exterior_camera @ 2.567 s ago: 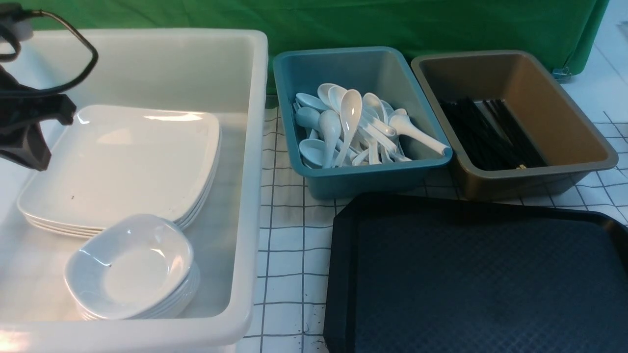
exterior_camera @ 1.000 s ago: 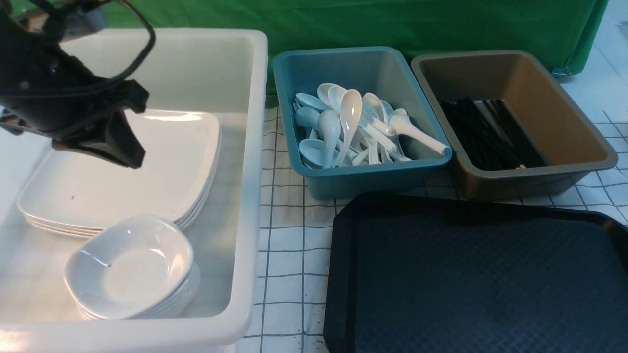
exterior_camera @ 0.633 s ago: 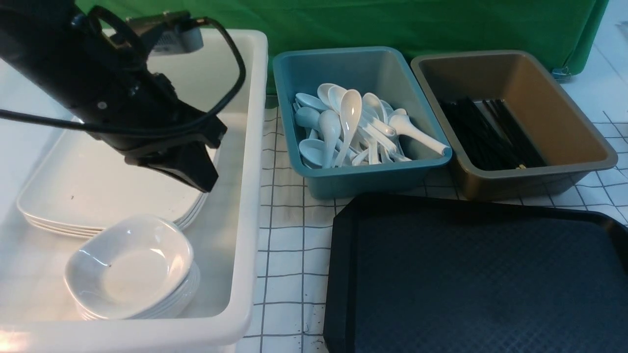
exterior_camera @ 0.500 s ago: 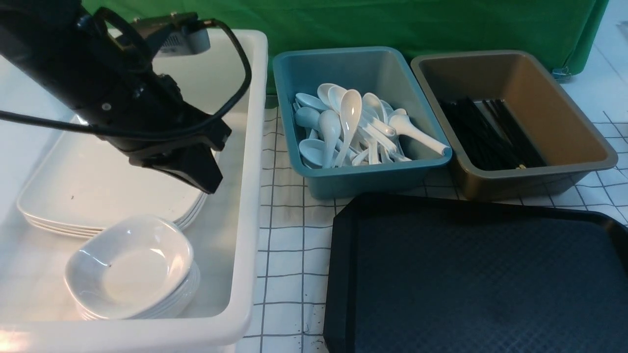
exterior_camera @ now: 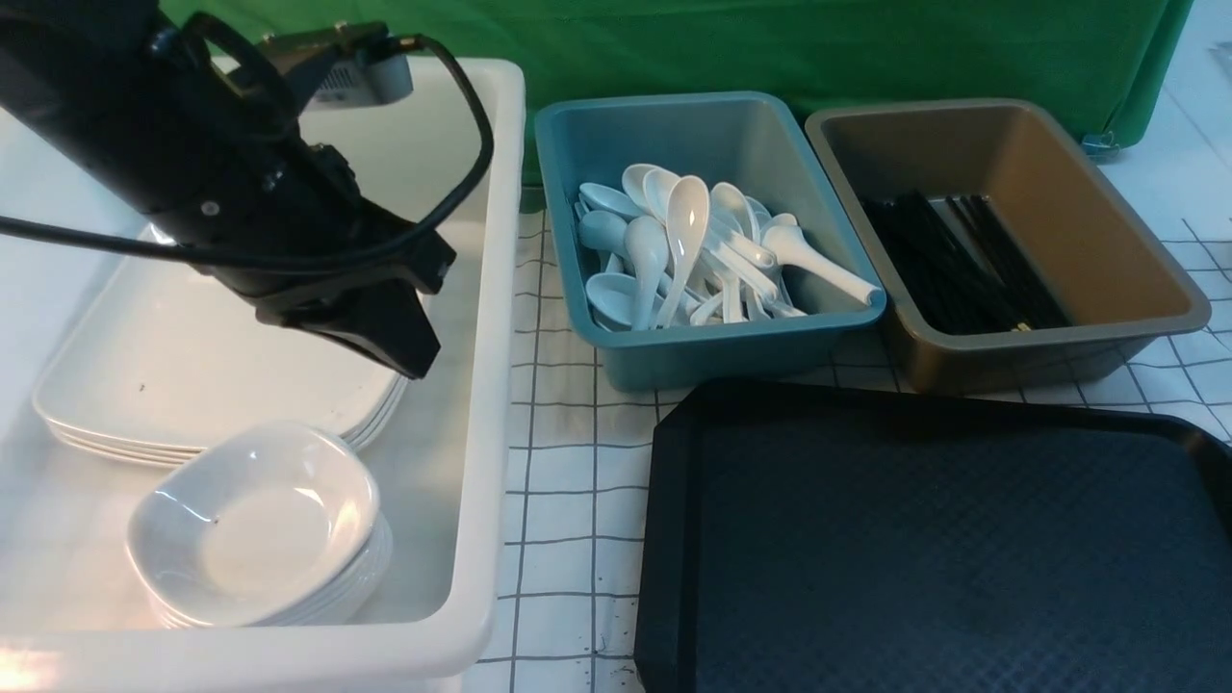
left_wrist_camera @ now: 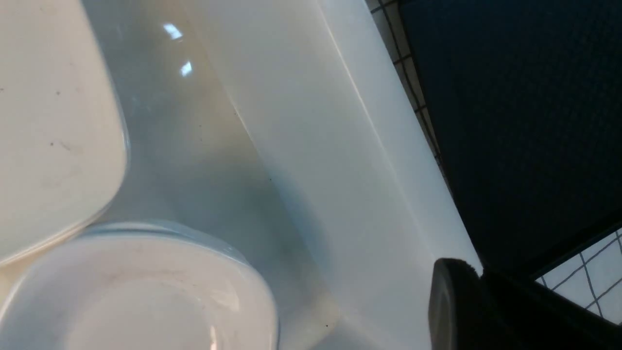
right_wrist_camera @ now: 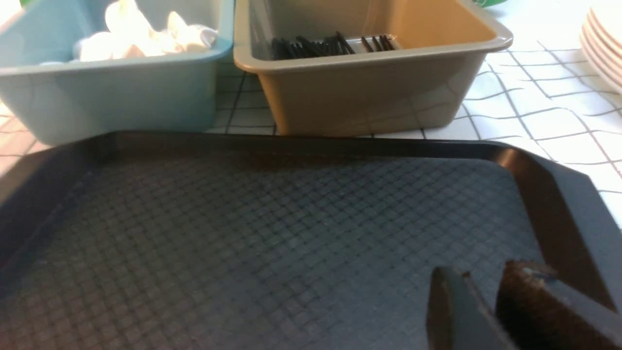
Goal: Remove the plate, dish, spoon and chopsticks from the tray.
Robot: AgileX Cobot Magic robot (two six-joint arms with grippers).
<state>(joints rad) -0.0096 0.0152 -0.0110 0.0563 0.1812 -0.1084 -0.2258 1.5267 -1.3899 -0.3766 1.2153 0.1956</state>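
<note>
**Tray bare, left arm over the white tub**

On the checked surface (exterior_camera: 568,500), the black tray (exterior_camera: 674,539) shows nothing on it in either the front view or the right wrist view, so the clearing looks finished or very nearly so. A stack of large square plates (exterior_camera: 173,375) sits in the big white tub (exterior_camera: 486,385), with a stack of small dishes (exterior_camera: 260,520) just in front of it and touching its edge. White spoons (exterior_camera: 693,250) are heaped in the teal tub (exterior_camera: 712,356), and black chopsticks (exterior_camera: 962,265) lie in the brown tub (exterior_camera: 1039,356). Which single piece was the last to be put away cannot be told from these views.

Left hand (exterior_camera: 380,332) hangs above the near right corner of the plate stack; its fingers look close together with nothing between them. Right hand (right_wrist_camera: 478,301) hovers low over a corner of the tray, fingers a little apart and holding nothing.

Compared with a few seconds ago, the left arm has swung from the far left edge of the front view across the plates toward the tub's right wall, and over the last half second it has barely shifted. Tableware and tubs lie as they did.
</note>
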